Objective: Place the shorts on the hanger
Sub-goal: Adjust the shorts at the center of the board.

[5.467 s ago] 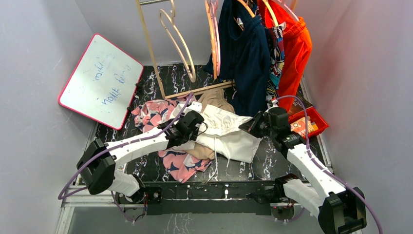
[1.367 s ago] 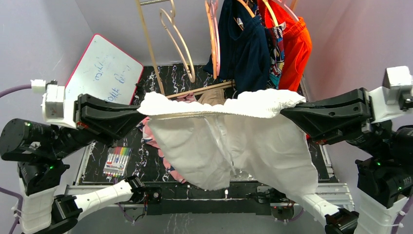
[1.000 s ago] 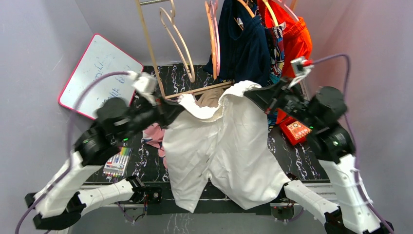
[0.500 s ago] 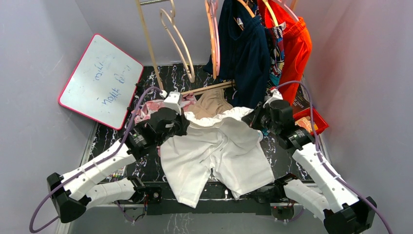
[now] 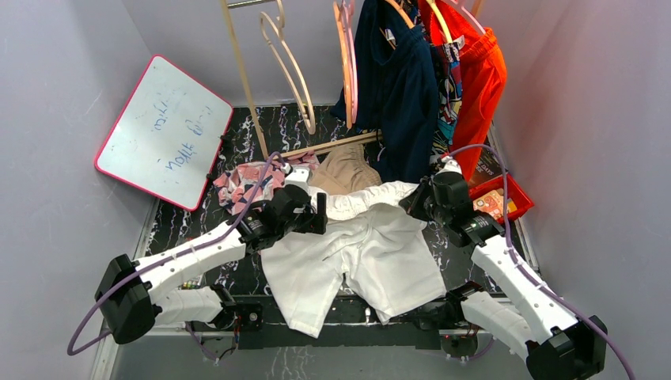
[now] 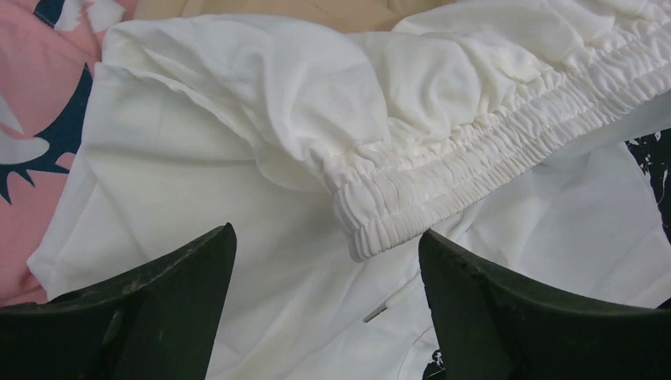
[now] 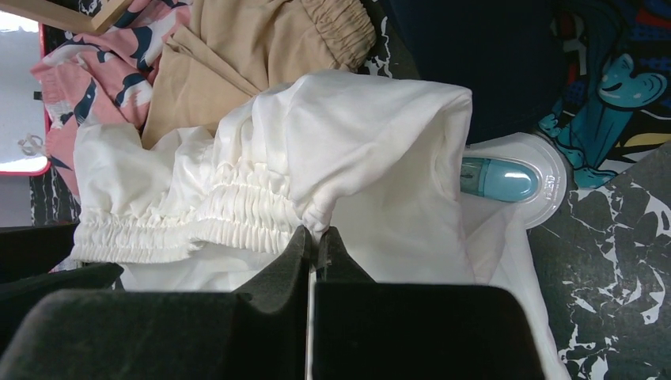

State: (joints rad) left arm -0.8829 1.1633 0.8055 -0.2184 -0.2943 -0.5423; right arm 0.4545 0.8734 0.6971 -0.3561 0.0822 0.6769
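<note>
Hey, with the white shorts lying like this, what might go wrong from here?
Only the right end effector grips the shorts, at one waistband end; the left end effector hangs open above them, so a lift now would likely dangle them lopsided. The tan shorts lie against the waistband and might get pinched too. The legs hang over the table edge and may snag.

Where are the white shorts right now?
Top view, centre of the table: the shorts lie with one waistband end held up, waistband against the tan shorts, legs reaching the near edge.
</note>
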